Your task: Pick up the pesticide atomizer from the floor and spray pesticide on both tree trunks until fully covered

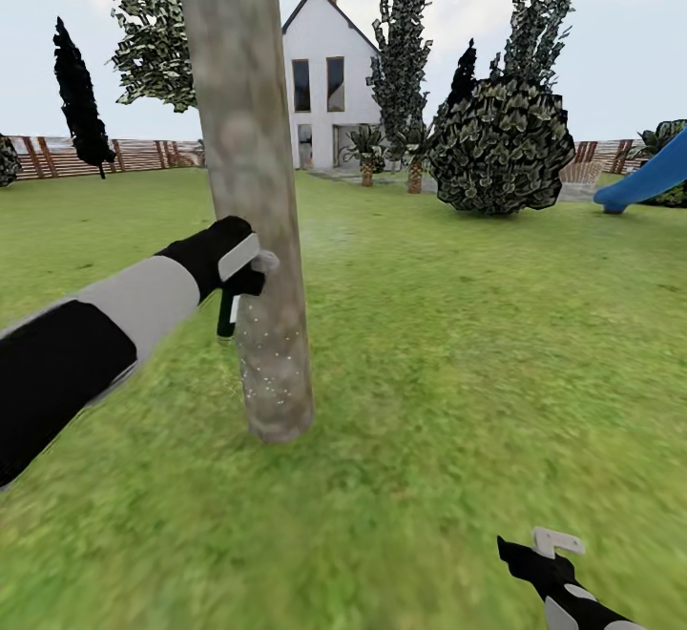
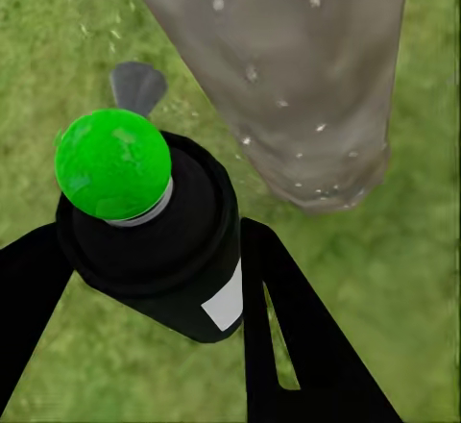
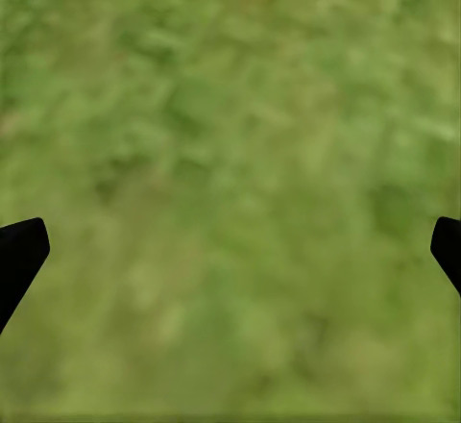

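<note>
Nearest, at about five o'clock in the head view, the right hand (image 1: 549,554) hangs low over the grass (image 1: 458,401), out of the way of the work; its wrist view shows its two fingertips (image 3: 19,250) far apart over bare lawn, so it is wide open and holds nothing. Further out, at nine o'clock, the left hand (image 1: 243,267) reaches to the tree trunk (image 1: 253,181), its fingers clamped around the pesticide atomizer (image 2: 158,236). The dark sprayer is pointed at the bark from just beside it, presumably so the mist lands on the trunk rather than drifting off. Its tip reads bright green in the left wrist view. Pale specks dot the lower trunk (image 2: 288,87); they look like spray, though the render is too coarse to be sure. Beyond, at twelve o'clock, stands the white house (image 1: 324,86), with the slatted fence (image 1: 124,155) at ten o'clock.
</note>
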Controlling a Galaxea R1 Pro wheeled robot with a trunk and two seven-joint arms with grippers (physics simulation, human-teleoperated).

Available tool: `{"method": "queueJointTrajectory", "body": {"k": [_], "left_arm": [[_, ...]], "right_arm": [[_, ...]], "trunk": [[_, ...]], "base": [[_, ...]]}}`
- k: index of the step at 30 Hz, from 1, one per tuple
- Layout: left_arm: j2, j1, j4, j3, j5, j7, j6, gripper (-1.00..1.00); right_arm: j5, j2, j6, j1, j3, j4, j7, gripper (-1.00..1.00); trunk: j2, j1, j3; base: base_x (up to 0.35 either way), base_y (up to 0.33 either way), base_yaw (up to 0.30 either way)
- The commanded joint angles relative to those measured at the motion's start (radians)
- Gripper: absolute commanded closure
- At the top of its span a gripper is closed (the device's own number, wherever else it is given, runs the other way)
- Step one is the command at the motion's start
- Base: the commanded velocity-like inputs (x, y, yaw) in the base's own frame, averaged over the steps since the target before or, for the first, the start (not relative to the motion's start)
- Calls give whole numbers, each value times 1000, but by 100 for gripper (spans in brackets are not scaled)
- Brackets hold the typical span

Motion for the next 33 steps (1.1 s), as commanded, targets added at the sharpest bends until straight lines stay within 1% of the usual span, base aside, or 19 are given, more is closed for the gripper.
{"method": "queueJointTrajectory", "body": {"k": [1, 4, 8, 10, 14, 18, 21, 22, 23, 27, 28, 32, 33], "left_arm": [[0, -14, 0, -6, 12, 7, 2, 100], [0, -67, 4, -6, 14, 7, 3, 100], [1, -116, 39, -6, 14, 7, 3, 100], [0, -143, 43, -5, 14, 7, 3, 100], [0, -160, 49, -5, 15, 7, 4, 100], [-4, -160, 109, 1, 17, 6, 4, 100], [-7, -153, 117, 3, 17, 5, 2, 100], [-7, -147, 118, 4, 17, 5, 2, 100], [-8, -114, 118, 4, 17, 4, 1, 100], [-10, -45, 118, 4, 17, 0, -2, 100], [-11, -9, 118, 4, 17, -1, -3, 100], [-11, 80, 117, 4, 17, -4, -6, 100], [-11, 116, 117, 4, 17, -5, -11, 100]], "right_arm": [[-10, -1, -4, -1, 8, 1, 3, -100], [-10, -1, -3, -1, 8, 1, 3, -100], [-10, 0, -3, -1, 8, 1, 3, -100], [-10, 0, -4, -1, 8, 1, 3, -100], [-10, -1, -3, -1, 8, 1, 3, -100], [-10, -1, -4, -1, 8, 1, 3, -100], [-10, 0, -4, -1, 8, 1, 3, -100], [-10, 0, -4, 0, 8, 1, 3, -100], [-10, 0, -4, 0, 8, 1, 3, -100], [-10, 0, -4, -1, 8, 1, 3, -100], [-9, 0, -4, -1, 8, 1, 3, -100], [-10, 0, -4, -1, 8, 1, 3, -100], [-9, 0, -4, -1, 8, 1, 3, -100]], "trunk": [[0, 0, -1], [0, 0, -1], [0, 0, -1], [0, 0, -1], [0, 0, -1], [0, 0, -1], [0, 0, -1], [0, 0, -1], [0, 0, -1], [0, 0, -1], [0, 0, -1], [0, 0, -1], [0, 0, -1]], "base": [[0, 0, 0], [0, 0, 0], [0, 0, 0], [0, 0, 0], [0, 0, 0], [0, 0, 0], [0, 0, 0], [0, 0, 0], [0, 0, 0], [0, 0, 0], [0, 0, 0], [0, 0, 0], [0, 0, 0]]}}
